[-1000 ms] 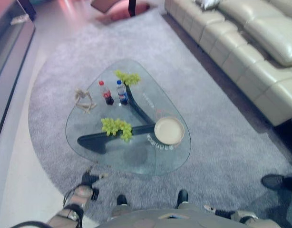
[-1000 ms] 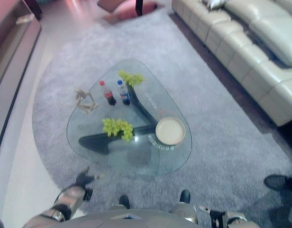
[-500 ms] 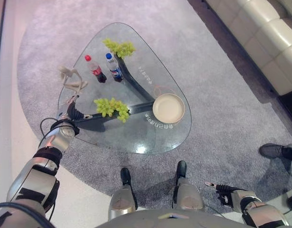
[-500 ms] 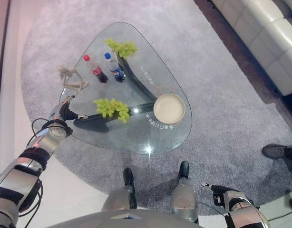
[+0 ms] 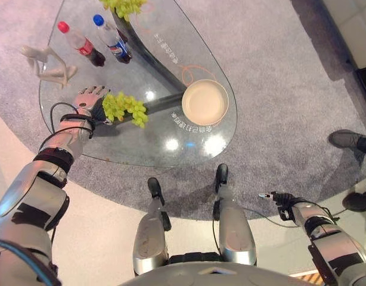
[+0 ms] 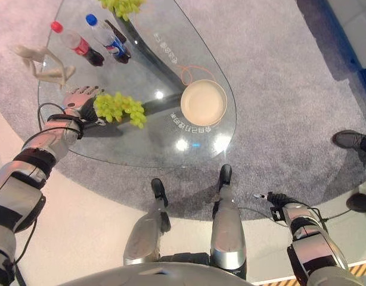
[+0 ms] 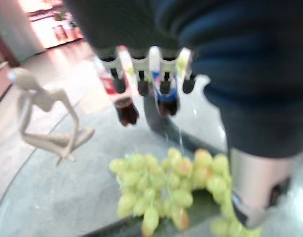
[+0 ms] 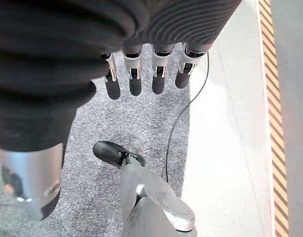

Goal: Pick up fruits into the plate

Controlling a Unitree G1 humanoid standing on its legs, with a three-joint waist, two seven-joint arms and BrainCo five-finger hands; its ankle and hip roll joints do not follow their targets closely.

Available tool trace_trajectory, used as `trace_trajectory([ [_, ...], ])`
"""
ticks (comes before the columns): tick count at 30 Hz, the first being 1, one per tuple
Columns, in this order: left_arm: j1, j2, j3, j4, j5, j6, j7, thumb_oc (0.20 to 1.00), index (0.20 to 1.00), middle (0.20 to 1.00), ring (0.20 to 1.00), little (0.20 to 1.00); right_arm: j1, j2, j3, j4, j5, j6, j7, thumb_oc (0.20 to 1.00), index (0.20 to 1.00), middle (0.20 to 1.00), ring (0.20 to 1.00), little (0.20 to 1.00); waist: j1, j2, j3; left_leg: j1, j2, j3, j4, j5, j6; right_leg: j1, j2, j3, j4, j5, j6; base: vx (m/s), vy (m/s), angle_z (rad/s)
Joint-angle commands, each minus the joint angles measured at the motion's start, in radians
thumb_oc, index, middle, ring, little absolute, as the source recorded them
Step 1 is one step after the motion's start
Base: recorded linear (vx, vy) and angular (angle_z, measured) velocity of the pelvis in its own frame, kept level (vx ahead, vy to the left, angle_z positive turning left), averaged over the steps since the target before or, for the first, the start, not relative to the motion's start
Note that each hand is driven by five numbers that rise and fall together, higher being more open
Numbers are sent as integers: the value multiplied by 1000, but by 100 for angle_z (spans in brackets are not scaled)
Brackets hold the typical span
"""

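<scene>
The left hand (image 5: 87, 100) hovers over the clear, rounded-triangular glass coffee table (image 5: 171, 140), its silver, dark-tipped fingers (image 7: 139, 75) spread straight above a bunch of green grapes (image 5: 123, 108) lying just beside the palm and free of any grasp. The left wrist view shows the thumb standing apart beside the fruit. The bunch lies long, running from the fingers toward a round cream plate (image 5: 204, 102), well apart from it. Beyond the fingertips stand a red-capped cola bottle (image 5: 80, 44) and a blue-capped cola bottle (image 5: 113, 40), with a pale wooden mannequin figure (image 5: 47, 61) to one side and a second bunch of green grapes (image 5: 124, 6) at the table's far edge. The right hand (image 5: 281, 198) hangs low beside the robot, fingers relaxed and holding nothing, over grey carpet (image 8: 97, 123) in the right wrist view.
</scene>
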Motion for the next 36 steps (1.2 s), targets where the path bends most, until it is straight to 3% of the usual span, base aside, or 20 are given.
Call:
trace_trajectory([
  [1, -90, 39, -22, 93, 19, 120, 50, 1000, 1000, 1000, 1000, 1000, 4, -34, 38, 36, 1, 9, -9, 1000, 1000, 1000, 1000, 1000, -10, -20, -8, -157, -98, -30, 104, -85, 44, -110, 56, 85, 148, -130, 0, 0, 0, 0],
  [6, -129, 15, -12, 164, 32, 190, 129, 1000, 1000, 1000, 1000, 1000, -10, -31, 60, 21, 13, 4, -11, 1000, 1000, 1000, 1000, 1000, -20, -34, -7, -237, -103, -23, 130, -77, 43, -198, 57, 88, 179, -125, 0, -12, 2, -3],
  [13, -158, 12, 38, 218, -69, 277, 201, 1000, 1000, 1000, 1000, 1000, 6, -26, 92, -19, 45, -30, -18, 1000, 1000, 1000, 1000, 1000, -30, -52, -7, -345, -102, -19, 149, -62, 40, -316, 64, 93, 212, -118, -1, -4, -3, -1],
  [16, -174, 13, 61, 239, -129, 300, 271, 1000, 1000, 1000, 1000, 1000, 9, -23, 104, -32, 55, -43, -16, 1000, 1000, 1000, 1000, 1000, -35, -58, -7, -370, -101, -18, 157, -63, 38, -342, 68, 94, 221, -121, -2, 0, 0, 0],
  [17, -180, 14, 85, 240, -202, 308, 336, 1000, 1000, 1000, 1000, 1000, 12, -20, 112, -43, 57, -42, -14, 1000, 1000, 1000, 1000, 1000, -36, -62, -7, -385, -100, -19, 164, -62, 36, -355, 70, 94, 225, -122, -4, 0, 0, 0],
  [20, -206, 17, 152, 241, -349, 281, 436, 1000, 1000, 1000, 1000, 1000, 34, -7, 124, -52, 59, -49, -10, 1000, 1000, 1000, 1000, 1000, -39, -75, -7, -423, -102, -26, 197, -70, 34, -386, 75, 97, 246, -130, -11, 24, -33, -3],
  [22, -215, 16, 184, 240, -376, 254, 471, 1000, 1000, 1000, 1000, 1000, 44, 2, 133, -56, 64, -47, -11, 1000, 1000, 1000, 1000, 1000, -39, -83, -7, -448, -105, -32, 220, -76, 35, -405, 79, 102, 259, -135, -15, 36, -57, 1],
  [28, -250, 23, 185, 227, -373, 185, 505, 1000, 1000, 1000, 1000, 1000, 81, 20, 151, -71, 72, -60, -20, 1000, 1000, 1000, 1000, 1000, -47, -101, -7, -502, -103, -40, 267, -94, 40, -457, 90, 113, 292, -142, -21, 32, -38, 3],
  [36, -293, 15, 149, 221, -318, 186, 535, 1000, 1000, 1000, 1000, 1000, 86, 22, 151, -68, 60, -75, -20, 1000, 1000, 1000, 1000, 1000, -60, -104, -7, -548, -98, -32, 298, -103, 40, -503, 90, 118, 309, -139, -20, 2, 2, -1],
])
